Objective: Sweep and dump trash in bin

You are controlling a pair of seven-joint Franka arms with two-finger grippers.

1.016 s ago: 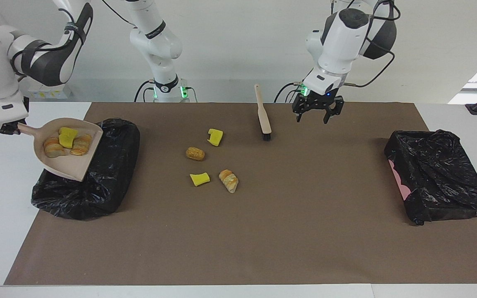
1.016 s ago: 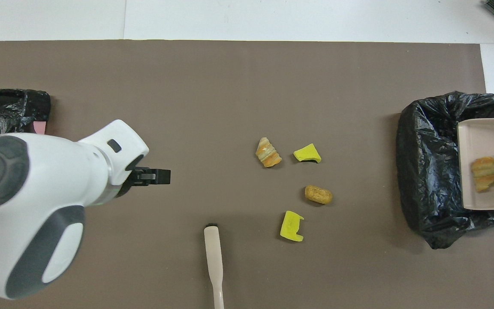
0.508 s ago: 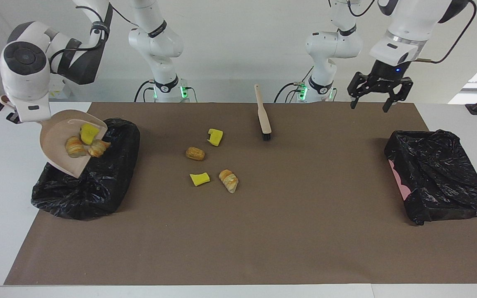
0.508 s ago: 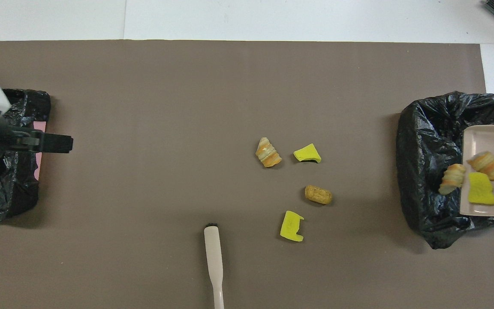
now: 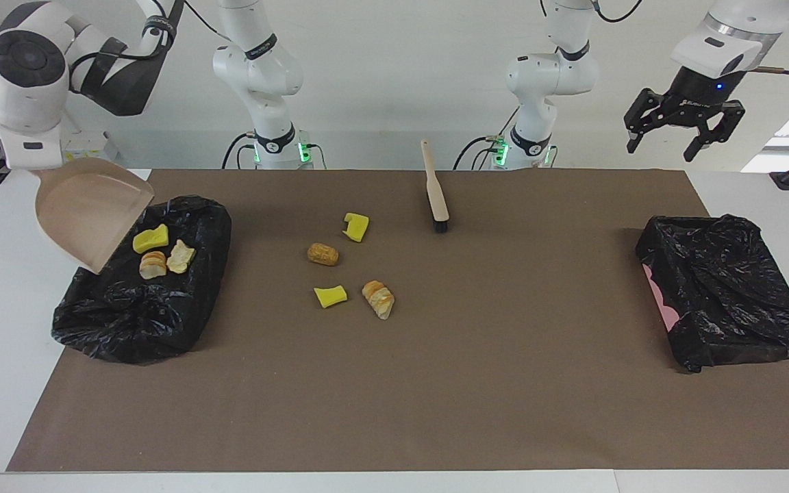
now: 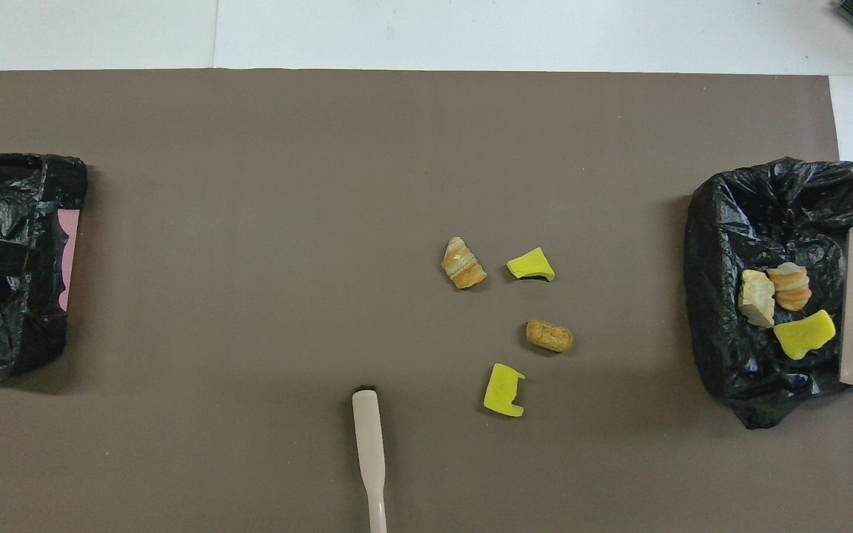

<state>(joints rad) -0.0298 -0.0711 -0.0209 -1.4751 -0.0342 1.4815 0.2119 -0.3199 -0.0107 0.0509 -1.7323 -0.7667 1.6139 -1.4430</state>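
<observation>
Three trash pieces (image 5: 160, 251) in black-lined bin (image 5: 141, 322) at right arm's end of mat (image 5: 435, 397); four more (image 5: 350, 263) loose mid-mat, near robots' edge. Right gripper (image 5: 24, 164) clenched on handle of tilted beige dustpan (image 5: 83, 212) over that bin. Left gripper (image 5: 683, 130) released, raised over second black-lined bin (image 5: 727, 294). Brush (image 5: 435, 188) flat at robots' edge.

Seven bits of trash show. Three lie in the black-lined bin (image 5: 161, 301) at the right arm's end of the counter — a yellow sponge chunk (image 5: 150, 238), a golden croissant piece (image 5: 153, 265) and a paler bread piece (image 5: 181, 256). Four lie apart mid-counter on the brown mat (image 5: 435, 383): a notched yellow chunk (image 5: 356, 226), a brown roll (image 5: 322, 254), a small yellow chunk (image 5: 330, 296) and a striped croissant piece (image 5: 378, 298).
</observation>
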